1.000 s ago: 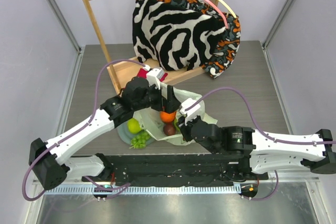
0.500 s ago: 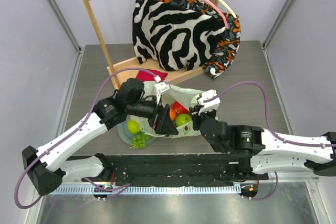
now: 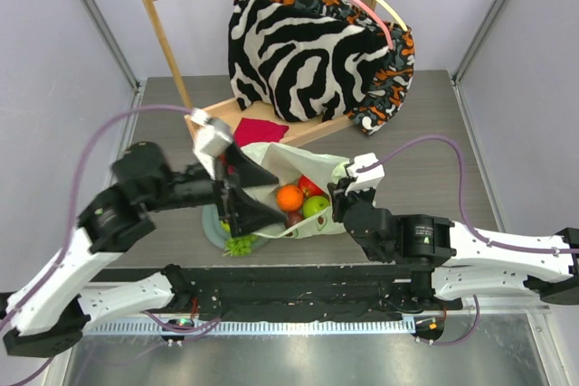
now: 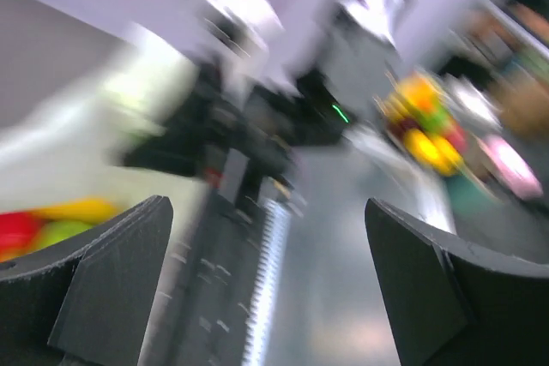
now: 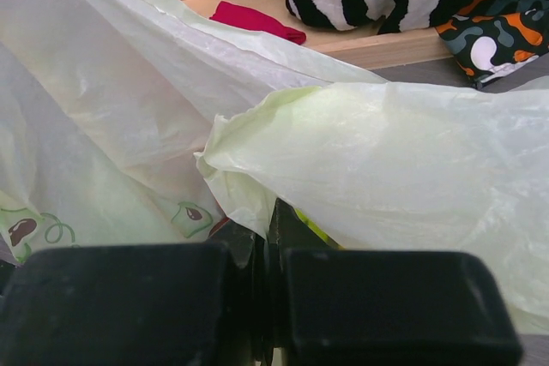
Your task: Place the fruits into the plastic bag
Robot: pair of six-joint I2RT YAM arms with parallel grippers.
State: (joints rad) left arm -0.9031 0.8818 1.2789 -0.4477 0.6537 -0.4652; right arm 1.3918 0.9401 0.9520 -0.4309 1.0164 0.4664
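A pale-green translucent crinkly plastic bag (image 5: 386,152) lies slumped open before me, its edge pinched in my right gripper (image 5: 268,237). Inside sit a round orange (image 3: 289,197), a red apple (image 3: 311,185) and a green apple (image 3: 316,206). A green grape bunch (image 3: 241,244) lies just beside its left edge.

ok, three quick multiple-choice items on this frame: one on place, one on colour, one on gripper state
1. Where is the green grape bunch?
A. inside the plastic bag
B. on the plate beside the bag
C. hanging on the rack

2. What colour is the small cloth on the wooden rack base?
A. red
B. blue
C. white

3. What state is the right gripper in?
A. open above the bag
B. shut on the bag's edge
C. shut on a loose fruit

Answers:
1 B: the bunch lies at the plate's near edge, outside the bag.
2 A: both the top and right wrist views show it red.
3 B: the right wrist view shows closed fingers pinching the bag film.
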